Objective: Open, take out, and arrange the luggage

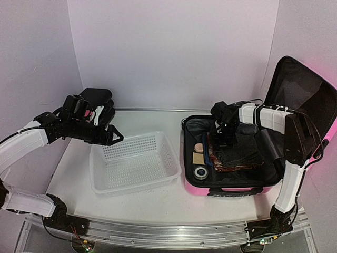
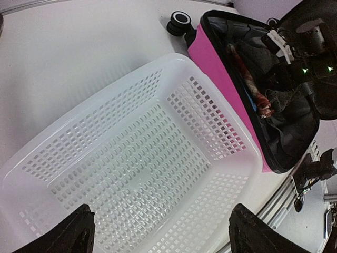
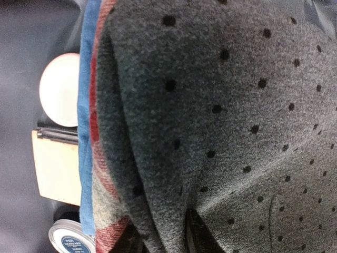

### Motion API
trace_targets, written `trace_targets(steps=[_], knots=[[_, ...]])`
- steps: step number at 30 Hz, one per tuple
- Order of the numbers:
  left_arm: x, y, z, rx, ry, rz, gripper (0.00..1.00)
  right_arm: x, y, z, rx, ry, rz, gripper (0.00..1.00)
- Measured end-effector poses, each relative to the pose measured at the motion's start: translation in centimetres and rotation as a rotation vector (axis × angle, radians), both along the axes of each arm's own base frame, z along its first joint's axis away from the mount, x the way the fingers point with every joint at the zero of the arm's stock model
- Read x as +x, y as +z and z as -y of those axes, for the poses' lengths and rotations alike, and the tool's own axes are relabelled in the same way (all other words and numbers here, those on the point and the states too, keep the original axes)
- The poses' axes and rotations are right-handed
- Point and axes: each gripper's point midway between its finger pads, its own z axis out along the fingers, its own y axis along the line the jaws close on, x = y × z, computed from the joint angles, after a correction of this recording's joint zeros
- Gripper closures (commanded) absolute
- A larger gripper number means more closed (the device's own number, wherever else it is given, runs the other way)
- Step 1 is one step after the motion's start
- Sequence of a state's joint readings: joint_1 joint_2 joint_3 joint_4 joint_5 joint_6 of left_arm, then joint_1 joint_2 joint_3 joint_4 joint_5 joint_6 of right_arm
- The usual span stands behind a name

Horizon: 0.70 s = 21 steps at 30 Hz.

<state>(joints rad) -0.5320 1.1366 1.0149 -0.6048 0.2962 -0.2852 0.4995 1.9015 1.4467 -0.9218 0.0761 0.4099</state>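
Luggage [image 1: 231, 188]: glossy pink hard-shell suitcase lying open at the right end of the white worktop [image 1: 158, 203], black-lined lid standing up against the right wall.

Showing from the right wrist and the top camera: grey black-dotted fleece [image 3: 226, 105] lying over red plaid cloth [image 3: 102, 174] and a blue fabric strip [image 3: 87, 105], beside a round white disc [image 3: 60, 89], a flat tan block [image 3: 57, 166] and a round blue-labelled tin [image 3: 71, 240]. Resting on that fleece, the right claw [image 3: 163, 242]; nearly shut; cannot tell whether still closing.

Showing from the left wrist and the top camera: a black wheel [image 2: 180, 21] at the pink shell's corner.

Hovering released, fingers wide, the left claw [image 1: 111, 138], above the far-left corner of the white perforated plastic basket [image 1: 158, 145], itself sitting just beside the luggage, with worktop showing between basket and near edge.
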Motion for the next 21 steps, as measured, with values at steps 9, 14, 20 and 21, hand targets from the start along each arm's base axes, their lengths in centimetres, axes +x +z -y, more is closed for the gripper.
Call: trace_targets(steps=[9,14,20,21], knots=[[1.4,-1.2,-4.0,0.023,0.131,-0.03,0.08,-0.2,2.2,0.2,0.047,0.033,0.034,0.96],[2.1,-2.6,-6.1,0.028,0.216,-0.076,0.07,-0.6,4.0,0.1,0.096,0.056,0.054,1.0],[2.9,-4.5,-9.6,0.044,0.36,-0.128,0.07,-1.2,5.5,0.2,0.164,0.084,0.061,1.0],[2.9,-4.9,-10.1,0.05,0.379,-0.137,0.07,-1.4,5.8,0.3,0.175,0.087,0.063,1.0]])
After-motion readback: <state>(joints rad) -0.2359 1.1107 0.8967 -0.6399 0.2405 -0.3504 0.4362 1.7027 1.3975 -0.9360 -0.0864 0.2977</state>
